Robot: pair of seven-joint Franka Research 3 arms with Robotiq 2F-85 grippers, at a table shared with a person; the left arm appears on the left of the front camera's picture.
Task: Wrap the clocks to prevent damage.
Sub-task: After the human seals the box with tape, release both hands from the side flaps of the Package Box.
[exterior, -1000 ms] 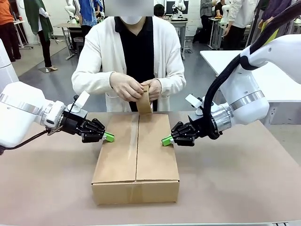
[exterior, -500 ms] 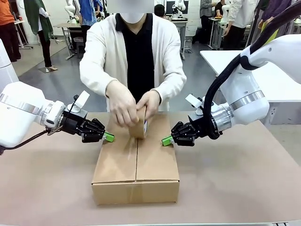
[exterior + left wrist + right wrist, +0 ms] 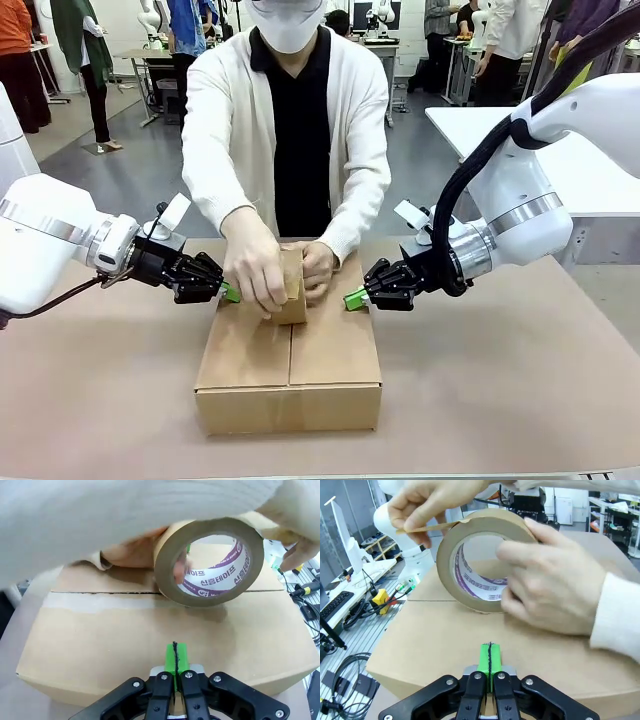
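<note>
Centrally, tape roll (image 3: 291, 288) is being gripped on box (image 3: 330, 350) by person's hands (image 3: 252, 270), btwn closed, empty left gripper (image 3: 232, 291) & right gripper (image 3: 354, 298).

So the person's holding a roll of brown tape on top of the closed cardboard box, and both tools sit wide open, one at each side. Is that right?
Not quite: the left tool and right tool are shut, green pads pressed together, as the wrist views show. The rest holds: the person holds the tape roll on the closed cardboard box, a tool at each side.
</note>
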